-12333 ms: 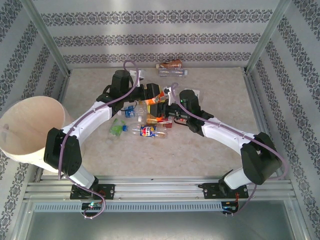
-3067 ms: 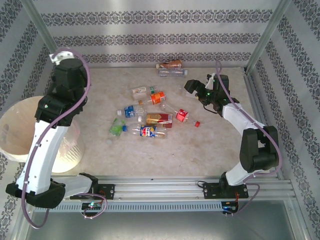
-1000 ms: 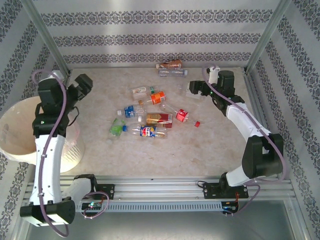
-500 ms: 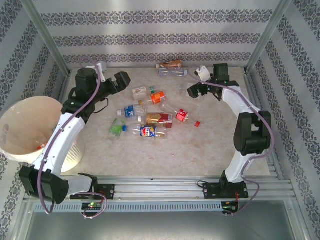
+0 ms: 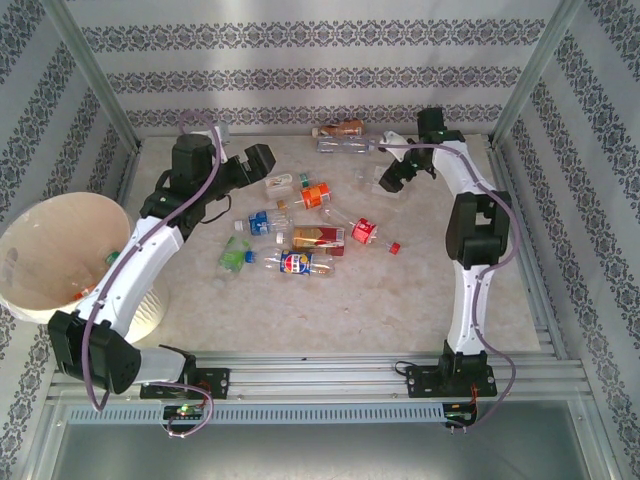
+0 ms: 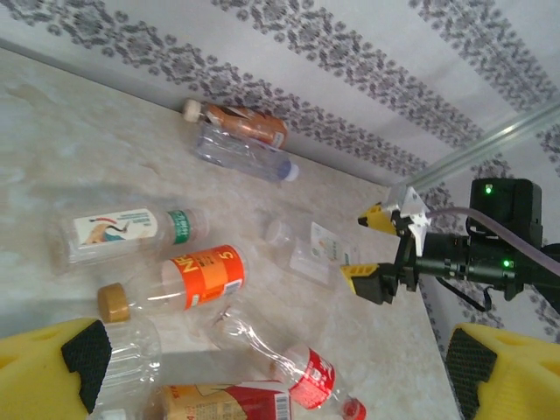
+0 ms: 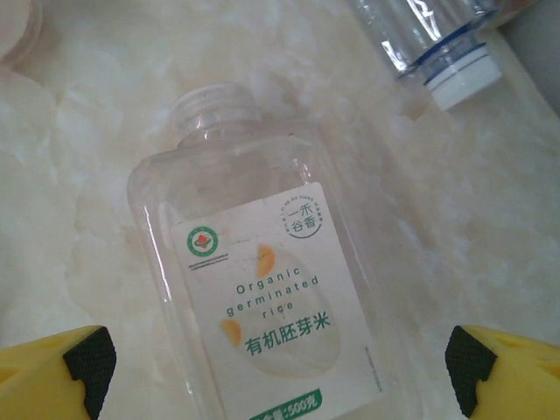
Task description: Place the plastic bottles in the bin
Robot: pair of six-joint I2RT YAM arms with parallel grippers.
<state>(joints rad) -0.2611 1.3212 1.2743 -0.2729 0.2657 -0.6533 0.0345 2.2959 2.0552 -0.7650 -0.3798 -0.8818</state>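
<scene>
Bright, diffuse light washes the pale table (image 5: 420,300); shadows on it are faint and soft-edged; its marbling bleaches out close up; the bottle label (image 7: 262,306) reads crisp.

- A capless clear bottle (image 7: 262,306) lay flat on the marbled tabletop (image 7: 79,175); its white label read "Organic germinated rice"
- The right gripper (image 7: 280,372) stood wide; its yellow, black-padded fingers (image 7: 83,359) flanked the bottle left and right, apart from it
- A second clear bottle (image 7: 429,39), white-capped, lay farther off to the right
</scene>
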